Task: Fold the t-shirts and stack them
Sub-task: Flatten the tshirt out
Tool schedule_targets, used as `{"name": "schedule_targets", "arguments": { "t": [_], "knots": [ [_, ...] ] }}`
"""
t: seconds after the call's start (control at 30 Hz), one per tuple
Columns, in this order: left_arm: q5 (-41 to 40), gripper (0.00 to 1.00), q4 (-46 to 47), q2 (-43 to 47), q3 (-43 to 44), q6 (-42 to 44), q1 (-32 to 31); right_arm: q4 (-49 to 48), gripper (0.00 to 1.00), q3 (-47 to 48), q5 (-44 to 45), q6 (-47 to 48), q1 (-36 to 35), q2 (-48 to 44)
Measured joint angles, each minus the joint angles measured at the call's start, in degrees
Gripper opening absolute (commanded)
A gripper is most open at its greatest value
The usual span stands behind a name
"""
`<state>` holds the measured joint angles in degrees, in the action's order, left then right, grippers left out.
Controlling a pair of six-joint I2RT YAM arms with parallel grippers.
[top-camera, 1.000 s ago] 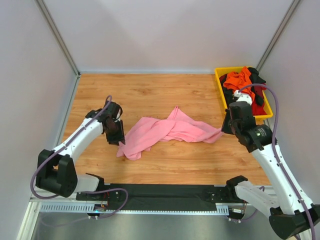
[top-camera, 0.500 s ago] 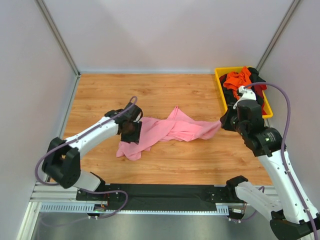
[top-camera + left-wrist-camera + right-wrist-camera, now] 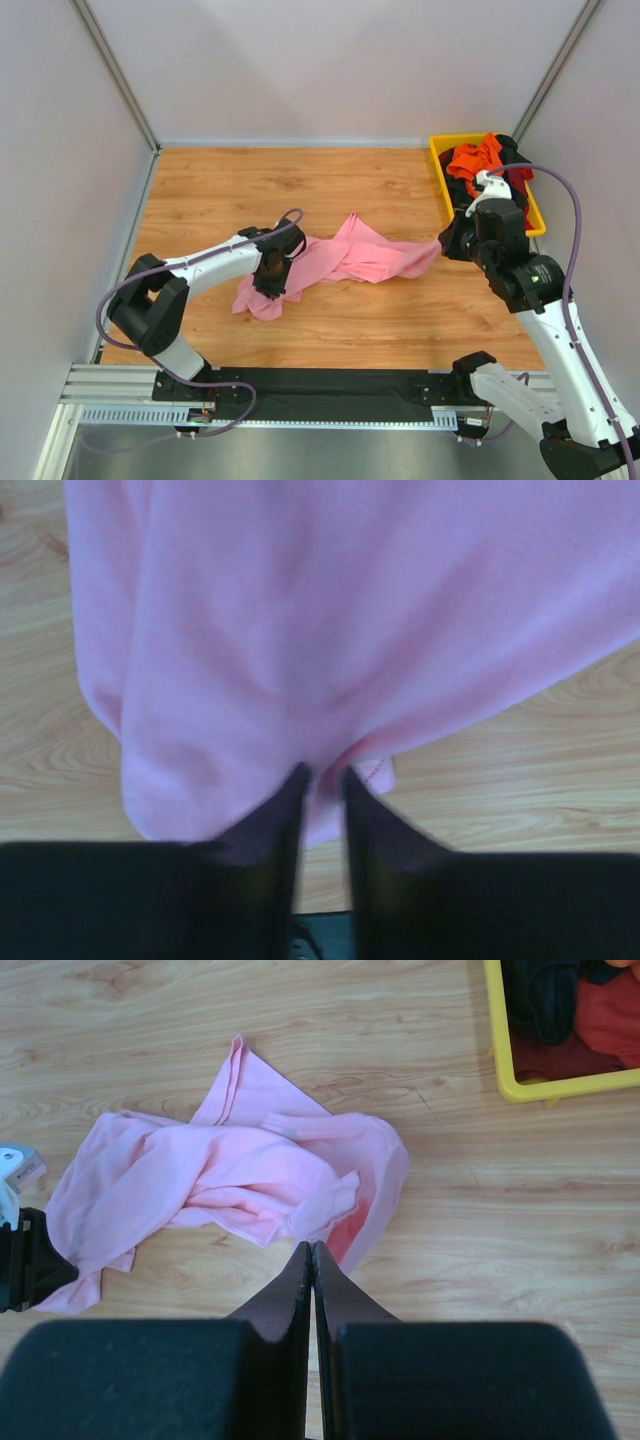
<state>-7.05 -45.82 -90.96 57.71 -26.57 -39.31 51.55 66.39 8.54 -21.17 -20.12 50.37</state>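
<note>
On my wood table [image 3: 200, 190], walled in white, the pink shirt [image 3: 340, 258] sprawls mid-table. My left gripper [image 3: 322, 780] pinches its left end; my right gripper [image 3: 313, 1260] grips the right corner.

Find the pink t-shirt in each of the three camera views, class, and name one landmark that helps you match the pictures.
Top external: the pink t-shirt lies crumpled mid-table, between the two arms.
Left wrist: it fills the upper picture, just ahead of the fingertips.
Right wrist: centre-left, spread on the wood.
Shared landmark: the yellow bin, at the table's far right from above and top right in the right wrist view; not in the left wrist view.
</note>
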Motion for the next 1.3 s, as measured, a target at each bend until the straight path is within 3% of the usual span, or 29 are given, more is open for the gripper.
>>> {"name": "schedule_targets", "arguments": {
  "t": [0.1,0.27,0.47,0.53,0.57,0.6,0.7,0.83,1.13,1.3],
  "knots": [
    [-1.9,0.00,0.1,-1.5,0.1,0.0,0.0,0.0,0.00,0.1,-0.2,0.1,0.0,0.0],
    [-8.2,0.00,-4.7,-3.9,5.1,-0.1,1.2,0.3,0.00,2.1,-0.1,0.5,0.0,0.0],
    [-11.6,0.00,-7.8,-8.4,24.0,3.3,10.8,-0.2,0.00,4.3,-0.2,0.7,0.0,-1.7],
    [-12.2,0.10,-7.4,-11.8,30.3,4.8,13.2,-0.3,0.00,4.3,-0.7,0.7,0.0,-1.7],
    [-12.6,0.30,-7.7,-13.8,32.9,5.5,13.7,-0.4,0.00,4.2,-0.8,0.7,0.0,-1.6],
    [-13.0,0.36,-8.1,-15.9,35.3,6.2,14.0,-0.8,0.00,4.1,-1.0,0.7,0.0,-1.3],
    [-13.2,0.42,-8.4,-21.2,38.6,7.0,14.0,-2.4,0.00,3.0,-1.7,0.6,0.0,-0.3],
    [-11.6,0.41,-8.3,-21.2,34.6,8.2,13.5,-3.2,0.00,1.3,-2.8,0.6,0.0,1.3],
    [-0.7,0.38,-0.9,0.1,14.1,11.5,2.4,-6.2,0.00,0.8,-4.2,0.7,0.0,2.1],
    [2.3,0.38,2.4,-0.3,7.7,10.8,1.0,-7.0,0.00,0.2,-4.7,0.7,0.0,2.1]
  ]
}}
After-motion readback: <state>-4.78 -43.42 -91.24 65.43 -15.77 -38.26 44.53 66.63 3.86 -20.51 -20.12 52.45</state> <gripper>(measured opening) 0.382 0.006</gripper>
